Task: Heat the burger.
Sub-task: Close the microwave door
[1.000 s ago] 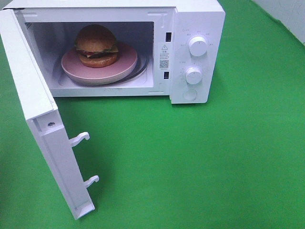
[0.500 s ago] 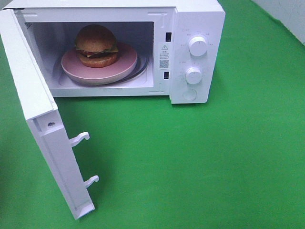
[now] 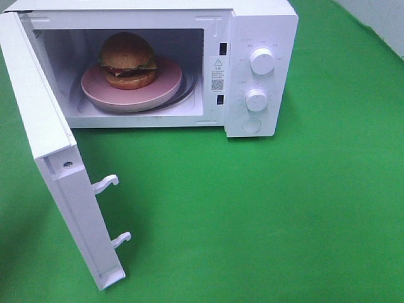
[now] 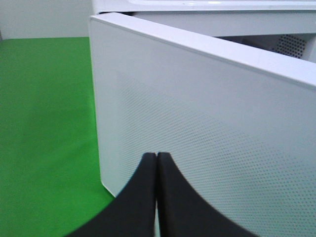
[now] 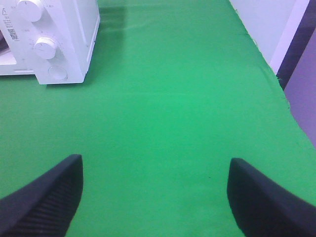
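Note:
The burger point(image 3: 128, 60) with its orange-brown bun sits on a pink plate point(image 3: 165, 88) inside the white microwave point(image 3: 262, 19). The microwave door point(image 3: 60, 170) stands wide open, swung toward the front left. Neither gripper shows in the exterior high view. In the left wrist view my left gripper point(image 4: 156, 158) is shut with nothing in it, its tips close to the outer perforated face of the door point(image 4: 207, 128). In the right wrist view my right gripper point(image 5: 155, 190) is open and empty above the green cloth, away from the microwave's control panel point(image 5: 44, 47).
The microwave has two white knobs point(image 3: 262, 61) and a round button point(image 3: 251, 125) on its right panel. Two latch hooks point(image 3: 106, 183) stick out of the door's edge. Green cloth point(image 3: 265, 214) covers the table; its right edge point(image 5: 276, 79) borders a wall.

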`<state>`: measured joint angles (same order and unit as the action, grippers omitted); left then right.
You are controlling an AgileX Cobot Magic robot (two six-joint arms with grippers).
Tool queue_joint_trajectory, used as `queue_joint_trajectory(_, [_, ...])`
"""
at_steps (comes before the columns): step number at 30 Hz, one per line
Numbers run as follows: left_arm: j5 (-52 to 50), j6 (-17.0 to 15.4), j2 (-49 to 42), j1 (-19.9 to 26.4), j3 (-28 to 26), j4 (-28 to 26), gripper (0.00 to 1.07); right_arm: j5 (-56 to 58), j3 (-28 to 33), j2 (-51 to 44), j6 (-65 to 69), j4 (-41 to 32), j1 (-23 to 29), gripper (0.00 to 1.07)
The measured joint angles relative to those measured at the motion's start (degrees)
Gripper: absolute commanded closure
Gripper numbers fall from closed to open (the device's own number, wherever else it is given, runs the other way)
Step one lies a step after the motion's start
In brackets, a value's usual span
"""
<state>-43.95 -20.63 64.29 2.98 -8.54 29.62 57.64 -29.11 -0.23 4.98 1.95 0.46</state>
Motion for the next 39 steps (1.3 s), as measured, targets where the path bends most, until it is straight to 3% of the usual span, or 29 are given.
queue_joint_trajectory(4, [-3.78, -0.92, 3.84, -0.34, -0.11, 1.20, 1.07, 0.00, 0.00, 0.00, 0.00, 0.00, 0.00, 0.31])
queue_joint_trajectory(11, [-5.56, 0.06, 10.71, -6.88, -2.92, 0.23, 1.07, 0.00, 0.00, 0.00, 0.00, 0.00, 0.00, 0.31])
queue_joint_trajectory(12, [-5.56, 2.01, 12.26, -9.68, -3.44, -2.35, 1.07, 0.00, 0.00, 0.00, 0.00, 0.00, 0.00, 0.31])
queue_joint_trajectory(16, [-5.67, 4.81, 14.04, -13.52, -3.50, -8.25, 1.07, 0.00, 0.00, 0.00, 0.00, 0.00, 0.00, 0.31])
queue_joint_trajectory(17, [-5.67, 7.62, 15.18, -16.33, -3.55, -12.09, 1.07, 0.00, 0.00, 0.00, 0.00, 0.00, 0.00, 0.31])
queue_joint_trajectory(19, [-5.67, 8.59, 15.58, -17.48, -3.55, -13.58, 1.07, 0.00, 0.00, 0.00, 0.00, 0.00, 0.00, 0.31])
queue_joint_trajectory(21, [-5.73, 12.49, 17.99, -22.23, -4.58, -19.37, 1.07, 0.00, 0.00, 0.00, 0.00, 0.00, 0.00, 0.31])
queue_joint_trajectory(27, [-5.79, 13.75, 20.63, -26.59, -6.82, -23.84, 1.07, 0.00, 0.00, 0.00, 0.00, 0.00, 0.00, 0.31])
queue_joint_trajectory(31, [-5.79, 13.92, 24.87, -31.63, -12.61, -27.27, 1.07, 0.00, 0.00, 0.00, 0.00, 0.00, 0.00, 0.31])
queue_joint_trajectory(39, [-5.67, 14.09, 29.56, -35.58, -18.68, -31.68, 1.07, 0.00, 0.00, 0.00, 0.00, 0.00, 0.00, 0.32])
